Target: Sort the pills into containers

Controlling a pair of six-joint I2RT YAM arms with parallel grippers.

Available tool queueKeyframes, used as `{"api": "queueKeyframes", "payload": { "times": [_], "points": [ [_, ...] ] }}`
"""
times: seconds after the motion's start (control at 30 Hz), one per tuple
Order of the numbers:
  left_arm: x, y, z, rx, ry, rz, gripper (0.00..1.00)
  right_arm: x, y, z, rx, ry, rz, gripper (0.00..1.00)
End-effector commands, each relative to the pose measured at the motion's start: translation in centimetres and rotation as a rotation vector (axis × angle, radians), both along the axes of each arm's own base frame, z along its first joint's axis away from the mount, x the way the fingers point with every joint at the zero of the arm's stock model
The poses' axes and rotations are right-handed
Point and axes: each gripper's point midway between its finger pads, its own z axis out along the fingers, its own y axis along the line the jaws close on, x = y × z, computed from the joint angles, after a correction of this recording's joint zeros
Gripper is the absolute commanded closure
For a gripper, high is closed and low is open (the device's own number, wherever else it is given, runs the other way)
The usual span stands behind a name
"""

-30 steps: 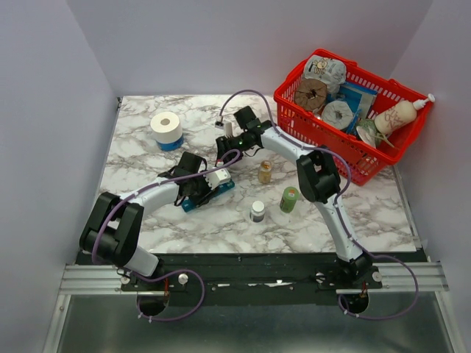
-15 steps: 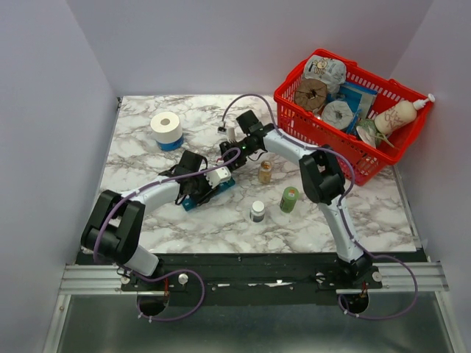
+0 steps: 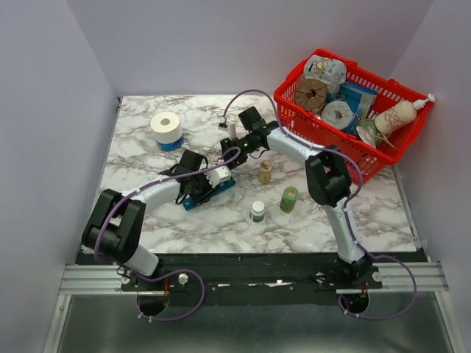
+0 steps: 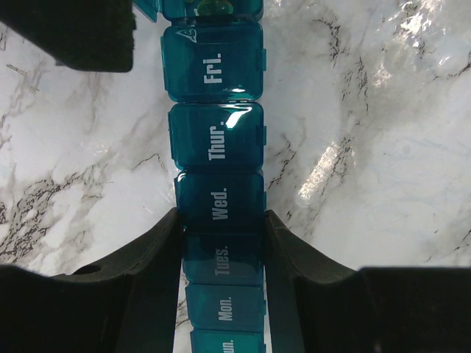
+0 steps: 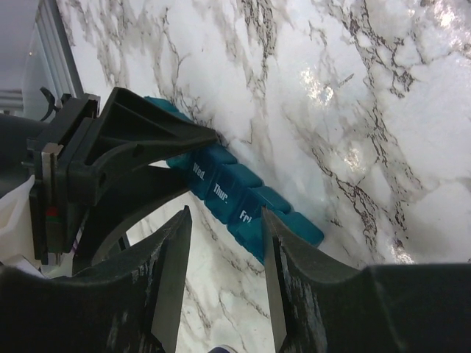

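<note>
Blue organiser [image 4: 217, 147] stays in left gripper [image 4: 222, 218]; right gripper [image 5: 224, 220] shifts slightly.

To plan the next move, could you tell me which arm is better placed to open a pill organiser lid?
Right: the right gripper hangs open over the Fri. lid, while the left gripper is shut on the pill organiser, steadying it.

You have a glossy marble-look tabletop [image 4: 383, 147], smooth translucent plastic containers [image 4: 217, 140], and a matt black plastic left pincer [image 4: 221, 215].

pill organiser [image 4: 217, 140] ends beyond frame
</note>
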Motion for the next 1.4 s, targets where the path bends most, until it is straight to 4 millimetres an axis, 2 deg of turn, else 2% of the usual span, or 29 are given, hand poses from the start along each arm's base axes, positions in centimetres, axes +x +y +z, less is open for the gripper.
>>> {"api": "queueKeyframes", "payload": {
  "times": [0.0, 0.33, 0.67, 1.03, 1.23, 1.37],
  "points": [
    [-2.2, 1.4, -2.4, 0.063, 0.115, 0.024, 1.00, -0.5, -0.3, -0.8, -0.011, 0.023, 0.008, 0.50],
    [-2.2, 1.5, -2.5, 0.063, 0.124, 0.033, 1.00, -0.9, -1.1, -0.5, -0.031, -0.006, 0.006, 0.53],
    [-2.3, 1.5, -2.7, 0.066, 0.139, 0.044, 1.00, -1.3, -2.4, -1.5, -0.087, -0.041, 0.000, 0.59],
    [-2.3, 1.6, -2.8, 0.068, 0.149, 0.053, 1.00, -0.6, -3.2, -3.8, -0.164, -0.057, -0.021, 0.75],
    [-2.4, 1.5, -2.9, 0.068, 0.157, 0.051, 1.00, 0.3, -3.7, -5.6, -0.230, -0.087, -0.027, 0.89],
    [-2.3, 1.4, -2.8, 0.063, 0.159, 0.058, 1.00, 0.4, -4.0, -6.3, -0.253, -0.095, -0.027, 0.92]
  ]
}}
